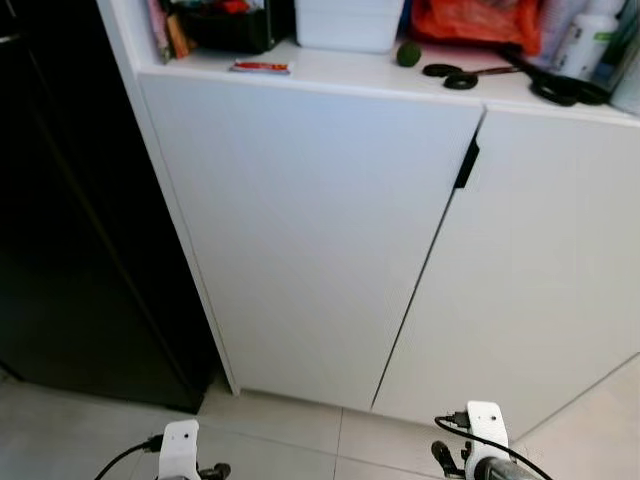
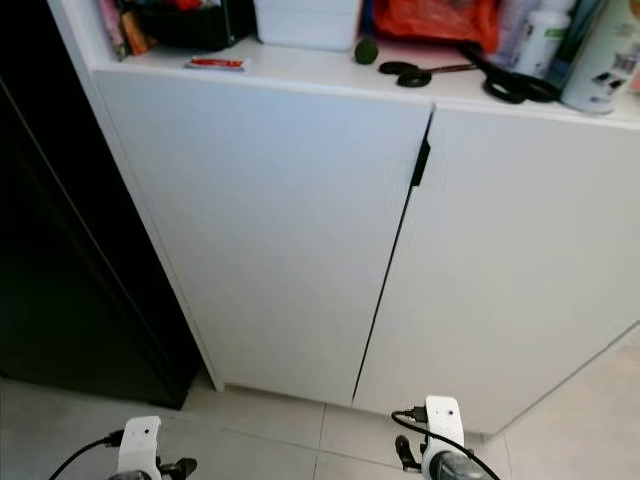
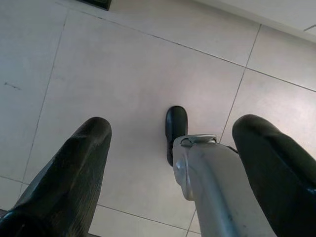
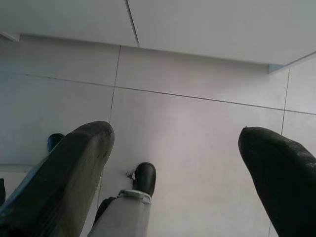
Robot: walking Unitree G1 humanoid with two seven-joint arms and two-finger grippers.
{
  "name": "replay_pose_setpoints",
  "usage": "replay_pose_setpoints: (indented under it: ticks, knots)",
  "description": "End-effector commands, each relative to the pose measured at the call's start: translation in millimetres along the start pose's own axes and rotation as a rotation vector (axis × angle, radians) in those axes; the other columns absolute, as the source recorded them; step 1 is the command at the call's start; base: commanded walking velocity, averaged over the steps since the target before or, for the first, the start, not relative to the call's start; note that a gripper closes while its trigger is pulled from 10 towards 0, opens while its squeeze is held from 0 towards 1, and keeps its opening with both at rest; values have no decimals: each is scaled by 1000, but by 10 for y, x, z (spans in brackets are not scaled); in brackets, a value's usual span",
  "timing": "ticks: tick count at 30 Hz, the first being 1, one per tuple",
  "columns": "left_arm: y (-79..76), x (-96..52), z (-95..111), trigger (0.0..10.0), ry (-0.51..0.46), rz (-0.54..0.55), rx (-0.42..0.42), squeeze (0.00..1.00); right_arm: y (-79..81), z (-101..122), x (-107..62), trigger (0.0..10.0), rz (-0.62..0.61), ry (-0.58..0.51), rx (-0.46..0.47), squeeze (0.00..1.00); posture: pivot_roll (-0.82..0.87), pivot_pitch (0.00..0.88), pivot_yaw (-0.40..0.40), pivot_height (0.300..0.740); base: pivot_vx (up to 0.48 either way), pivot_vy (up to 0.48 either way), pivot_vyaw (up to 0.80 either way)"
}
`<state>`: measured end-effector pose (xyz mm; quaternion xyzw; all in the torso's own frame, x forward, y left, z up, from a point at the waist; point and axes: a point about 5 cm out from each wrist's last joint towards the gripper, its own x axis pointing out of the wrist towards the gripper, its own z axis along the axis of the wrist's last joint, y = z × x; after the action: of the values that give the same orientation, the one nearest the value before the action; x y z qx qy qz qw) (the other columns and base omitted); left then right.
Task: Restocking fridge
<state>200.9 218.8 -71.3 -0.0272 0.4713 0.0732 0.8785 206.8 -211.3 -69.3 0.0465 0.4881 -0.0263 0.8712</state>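
White cabinet [image 1: 320, 230] ahead, black fridge [image 1: 70, 250] beside it, left.

A home kitchen or utility corner: a white two-door cabinet [image 1: 330, 240] stands on pale floor tiles [image 3: 123, 74], with a tall black appliance [image 1: 70, 250] (likely the fridge) just to its left. The far countertop [image 2: 300, 68] holds household clutter: black scissors [image 2: 505, 82], a white bottle [image 2: 540, 35], an orange bag [image 1: 475, 22].
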Motion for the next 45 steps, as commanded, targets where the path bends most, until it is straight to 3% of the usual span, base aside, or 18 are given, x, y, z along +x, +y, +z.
replay_pose_setpoints:
  ticks: [1, 45]
  knots:
    - [-5, -1, -48, 10000, 28, -1, -6, 0, -10, -9, -2, 10000, 1, 3, 15, 0, 5, 0, -46, 740, 0, 289, 0]
    - [-23, 6, 15, 10000, 26, 3, -25, 0, -21, 69, -3, 10000, 4, -7, 6, 0, 16, 0, -66, 740, 0, 286, 0]
